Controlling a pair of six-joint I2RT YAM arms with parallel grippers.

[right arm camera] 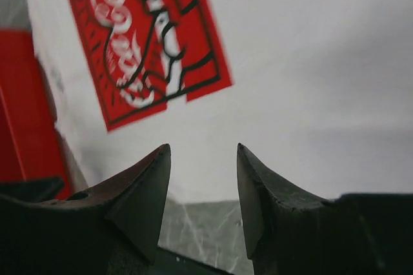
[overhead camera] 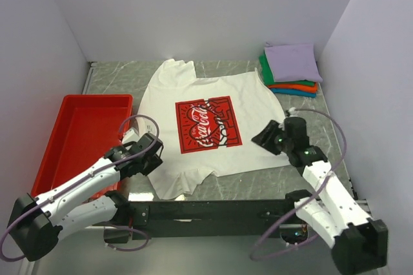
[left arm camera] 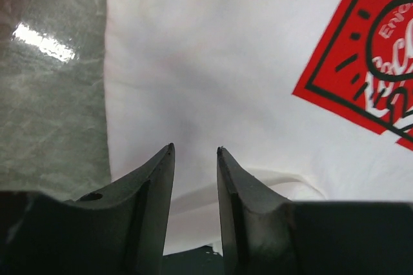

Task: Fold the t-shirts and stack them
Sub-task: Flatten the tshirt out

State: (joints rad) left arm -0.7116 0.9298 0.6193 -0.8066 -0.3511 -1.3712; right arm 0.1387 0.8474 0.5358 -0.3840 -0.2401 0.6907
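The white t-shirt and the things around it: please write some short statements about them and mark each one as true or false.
1. The white t-shirt lies spread out with its red print facing up. True.
2. The lavender t-shirt lies at the bottom of the folded stack. False: it lies on top.
3. The left claw is shut on the shirt's edge. False: it is open, with nothing between its fingers.
4. The red tray stands to the left of the white t-shirt. True.
5. The right claw is open. True.
6. The folded stack sits inside the red tray. False: it sits on the table, in the far right corner.
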